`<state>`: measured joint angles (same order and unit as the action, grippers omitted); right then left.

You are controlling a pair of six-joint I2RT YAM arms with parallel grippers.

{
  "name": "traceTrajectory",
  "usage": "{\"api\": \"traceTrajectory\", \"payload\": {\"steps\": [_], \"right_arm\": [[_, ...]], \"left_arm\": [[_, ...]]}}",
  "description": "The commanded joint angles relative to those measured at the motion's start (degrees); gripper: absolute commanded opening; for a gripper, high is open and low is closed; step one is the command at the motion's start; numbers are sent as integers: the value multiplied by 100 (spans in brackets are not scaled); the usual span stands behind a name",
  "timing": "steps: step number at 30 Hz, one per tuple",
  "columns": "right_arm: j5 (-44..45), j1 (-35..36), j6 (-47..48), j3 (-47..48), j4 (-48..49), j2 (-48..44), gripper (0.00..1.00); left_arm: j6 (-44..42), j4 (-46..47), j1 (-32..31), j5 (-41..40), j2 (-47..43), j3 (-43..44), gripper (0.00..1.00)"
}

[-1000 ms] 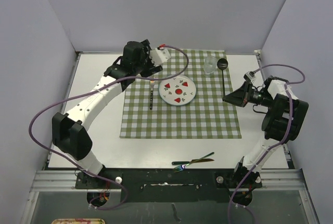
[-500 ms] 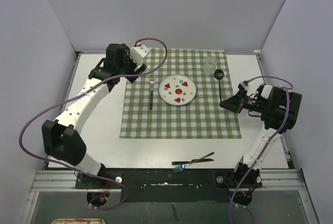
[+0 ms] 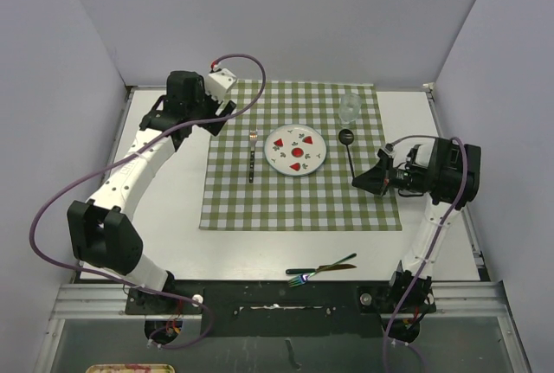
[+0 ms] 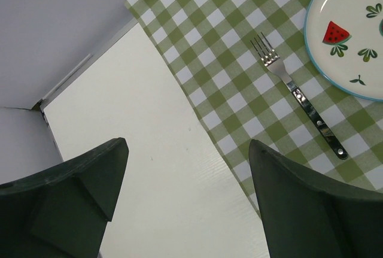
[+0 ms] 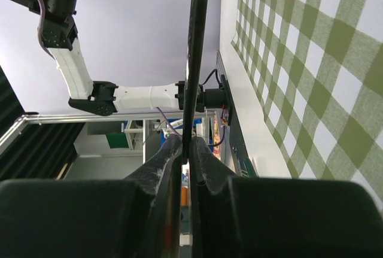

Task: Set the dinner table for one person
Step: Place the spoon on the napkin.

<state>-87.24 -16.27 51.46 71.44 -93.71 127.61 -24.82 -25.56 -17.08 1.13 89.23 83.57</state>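
Worktop (image 3: 173,217): large white surface with railed edges, fills most of top view, green-and-white checked cloth (image 3: 294,204) spread on its middle

On cloth: plate (image 3: 295,150) with watermelon print, fork (image 3: 252,157) just left of it, clear glass (image 3: 350,107) near far right corner

Right gripper (image 3: 367,178) pinched tight on handle of black spoon (image 3: 349,150); spoon bowl over cloth just right of plate, contact with cloth unclear

Left gripper (image 4: 185,162) spread wide, holding nothing, above bare worktop beside cloth's far left edge

Two more utensils (image 3: 322,268) lie on bare worktop in front of cloth
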Motion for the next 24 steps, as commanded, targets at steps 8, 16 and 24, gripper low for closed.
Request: {"api": "traceTrajectory", "payload": {"steps": [8, 16, 24], "right_arm": [[-375, 283, 262, 590, -249, 391, 0], [-472, 371, 311, 963, -253, 574, 0], [-319, 434, 196, 1220, -241, 778, 0]], "left_arm": [[180, 23, -13, 265, 81, 355, 81], [140, 8, -51, 300, 224, 374, 81], [144, -10, -71, 405, 420, 476, 81]]}}
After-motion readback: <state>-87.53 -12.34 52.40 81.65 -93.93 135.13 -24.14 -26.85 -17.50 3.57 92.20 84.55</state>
